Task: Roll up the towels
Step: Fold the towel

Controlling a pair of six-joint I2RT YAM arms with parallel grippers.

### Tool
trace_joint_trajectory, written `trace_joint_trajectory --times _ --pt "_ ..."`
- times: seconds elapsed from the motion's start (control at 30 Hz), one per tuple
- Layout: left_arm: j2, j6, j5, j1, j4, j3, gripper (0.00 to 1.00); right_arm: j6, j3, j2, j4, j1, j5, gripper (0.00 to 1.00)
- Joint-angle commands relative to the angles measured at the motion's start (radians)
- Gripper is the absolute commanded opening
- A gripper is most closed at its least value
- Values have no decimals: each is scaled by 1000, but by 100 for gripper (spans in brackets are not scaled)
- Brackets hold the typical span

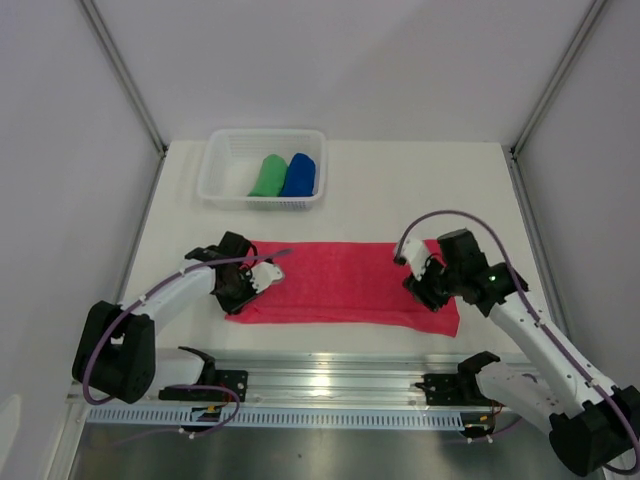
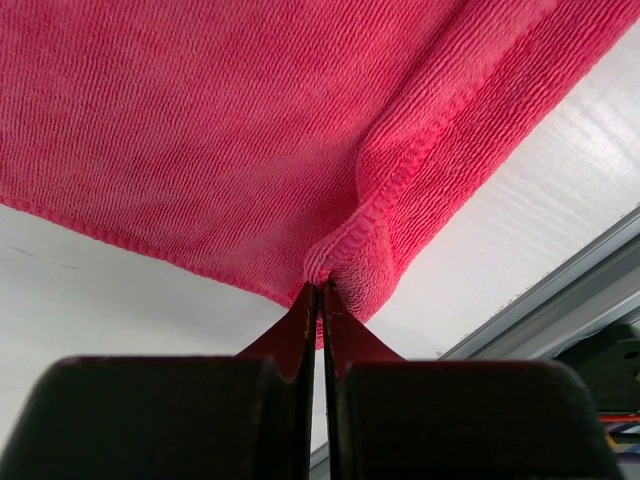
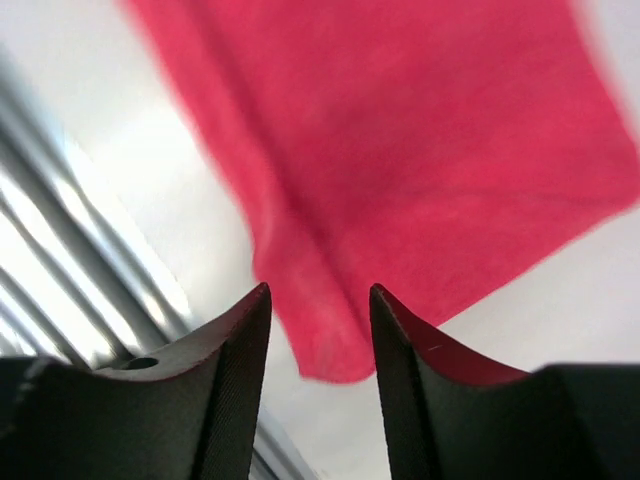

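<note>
The green towel (image 1: 268, 176) and blue towel (image 1: 299, 174) look rolled in my basket (image 1: 218, 160). The pink-red towel (image 1: 345, 280) lies flat, unrolled. My left gripper (image 2: 320, 300) pinches its edge, while my right gripper (image 3: 320, 330) gapes, gripping nothing.

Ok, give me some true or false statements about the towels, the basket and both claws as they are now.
1. The red towel lies spread out on the table. True.
2. The green towel and the blue towel sit side by side in the basket. True.
3. The left claw is open above the red towel. False: it is shut on the towel's edge.
4. The right claw is clamped on the red towel. False: its jaws stand apart, with the towel's corner showing between them.
5. The basket stands on the red towel. False: it stands apart, on the far side of the table.
</note>
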Motion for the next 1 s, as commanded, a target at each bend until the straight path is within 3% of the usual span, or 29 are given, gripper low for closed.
trace_joint_trajectory --times 0.0,0.07,0.2,0.33,0.77,0.97 --pt "-9 -49 64 8 33 30 1 -461 -91 41 -260 71 54 46" --pt "-8 -52 66 8 39 26 1 -504 -154 26 -307 71 56 46" --pt "-14 -57 75 8 32 23 1 -561 -216 -29 -212 74 92 48" --pt "-18 -57 64 8 36 20 1 -603 -263 47 -189 78 141 43" --pt "-17 -51 50 8 29 28 1 -569 -382 78 -7 83 235 45" --pt "-21 -48 43 8 13 34 1 -580 -401 115 10 83 247 39"
